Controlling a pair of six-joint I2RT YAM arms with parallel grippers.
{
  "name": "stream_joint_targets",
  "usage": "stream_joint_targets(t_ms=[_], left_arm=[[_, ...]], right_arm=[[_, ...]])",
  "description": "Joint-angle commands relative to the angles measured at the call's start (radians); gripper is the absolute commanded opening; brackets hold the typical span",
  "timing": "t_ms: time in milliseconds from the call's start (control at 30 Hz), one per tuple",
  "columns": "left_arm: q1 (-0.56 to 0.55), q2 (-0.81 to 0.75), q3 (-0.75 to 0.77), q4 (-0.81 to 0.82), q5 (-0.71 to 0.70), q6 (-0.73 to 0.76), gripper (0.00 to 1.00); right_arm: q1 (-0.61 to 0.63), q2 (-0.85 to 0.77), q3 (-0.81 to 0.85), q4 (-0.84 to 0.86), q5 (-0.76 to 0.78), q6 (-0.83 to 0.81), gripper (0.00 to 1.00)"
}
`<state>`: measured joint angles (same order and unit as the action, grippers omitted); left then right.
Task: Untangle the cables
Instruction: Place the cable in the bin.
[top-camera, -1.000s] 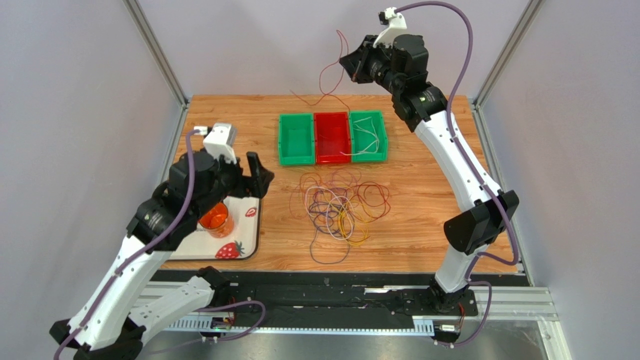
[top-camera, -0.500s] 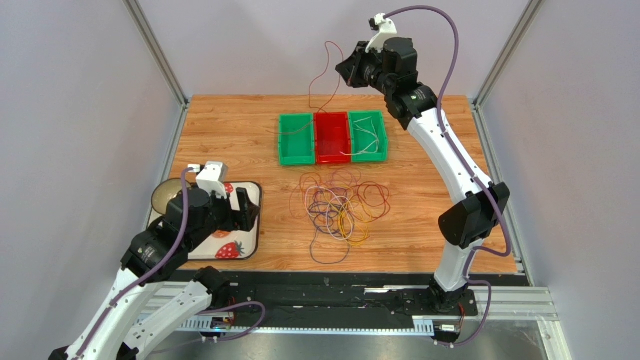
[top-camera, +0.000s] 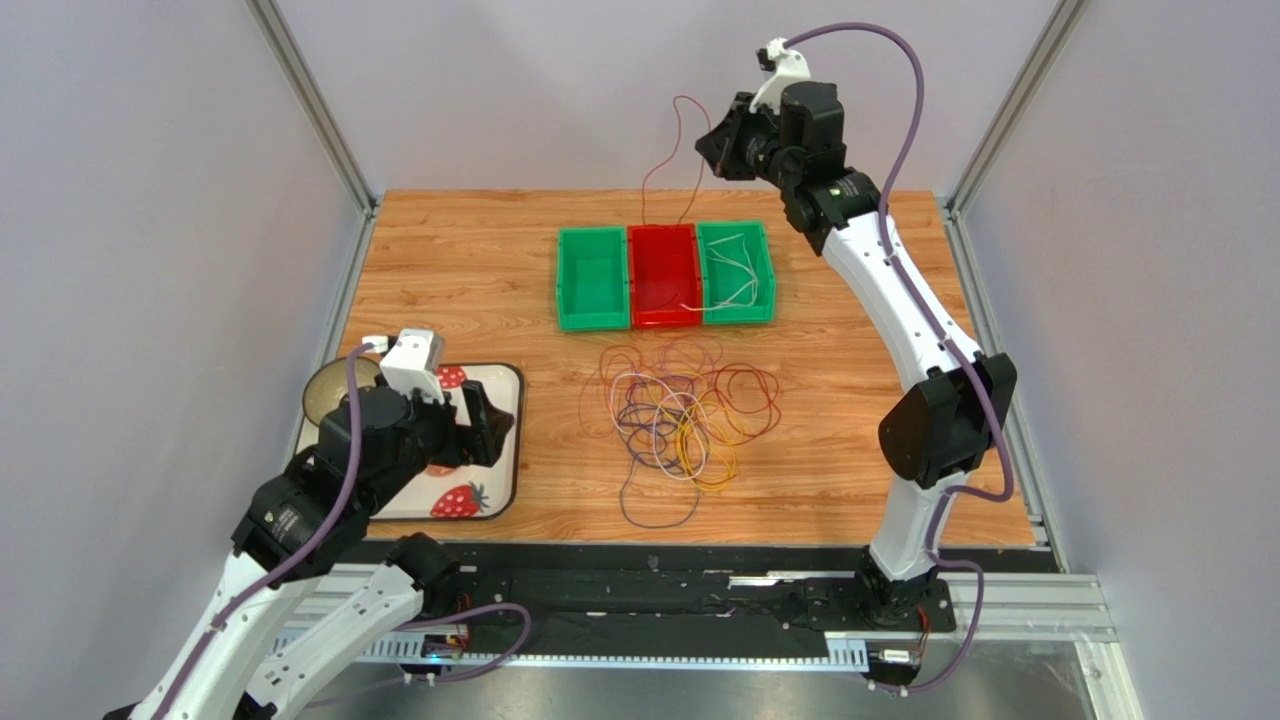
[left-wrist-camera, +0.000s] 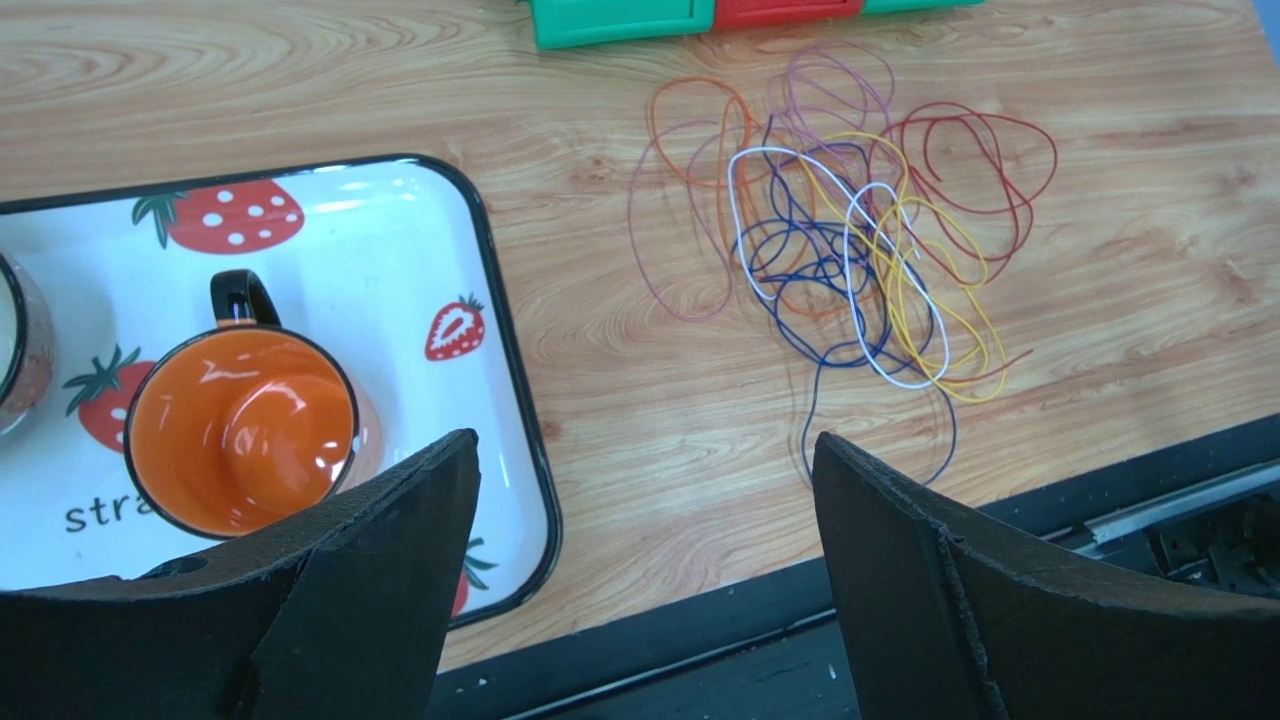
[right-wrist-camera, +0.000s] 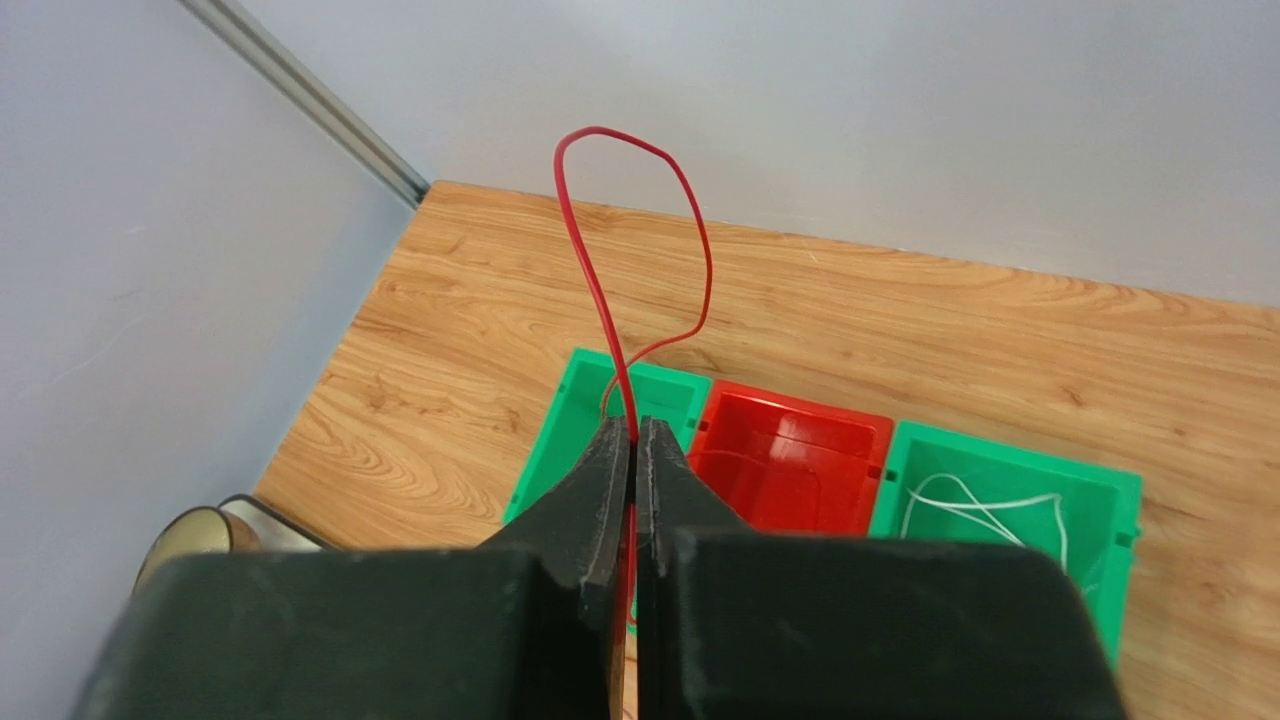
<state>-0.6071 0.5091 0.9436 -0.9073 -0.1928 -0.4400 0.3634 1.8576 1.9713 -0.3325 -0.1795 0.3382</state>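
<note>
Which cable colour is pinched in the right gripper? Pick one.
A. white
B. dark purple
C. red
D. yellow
C: in the right wrist view the right gripper is shut on a thin red cable that loops up from between its closed fingers.

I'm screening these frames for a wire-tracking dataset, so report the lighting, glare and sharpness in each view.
Top external: even, soft light and faint shadows, but the cable pile is small and its strands blur together. Left wrist: strands crisp, colours separable; the left gripper is a near-black silhouette. Right wrist: the red cable is sharp against the pale wall; the right gripper is dark, with little detail.
</note>
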Motion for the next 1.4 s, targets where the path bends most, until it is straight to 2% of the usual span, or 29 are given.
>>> stream_joint_targets(t_ms=[0, 333, 667, 867, 1367], left_arm=[[0.000, 0.032, 0.009, 0.025, 0.009, 0.011, 0.89], [0.000, 0.048, 0.009, 0.030, 0.009, 0.012, 0.88], [-0.002, 0.048, 0.007, 0.033, 0.006, 0.014, 0.87], [-0.002, 0.046, 0.007, 0.030, 0.006, 0.012, 0.86], [-0.002, 0.051, 0.006, 0.036, 0.009, 0.011, 0.85]], right_arm=[[-0.043, 0.006, -0.020, 0.062, -0.034, 0.022, 0.00], [-0.069, 0.063, -0.032, 0.082, -0.100, 0.032, 0.00], [-0.116, 0.052, -0.049, 0.041, -0.081, -0.018, 0.00], [-0.126, 0.011, -0.129, 0.038, 0.029, -0.064, 0.00], [-0.124, 0.002, -0.153, 0.035, 0.020, -0.102, 0.00]])
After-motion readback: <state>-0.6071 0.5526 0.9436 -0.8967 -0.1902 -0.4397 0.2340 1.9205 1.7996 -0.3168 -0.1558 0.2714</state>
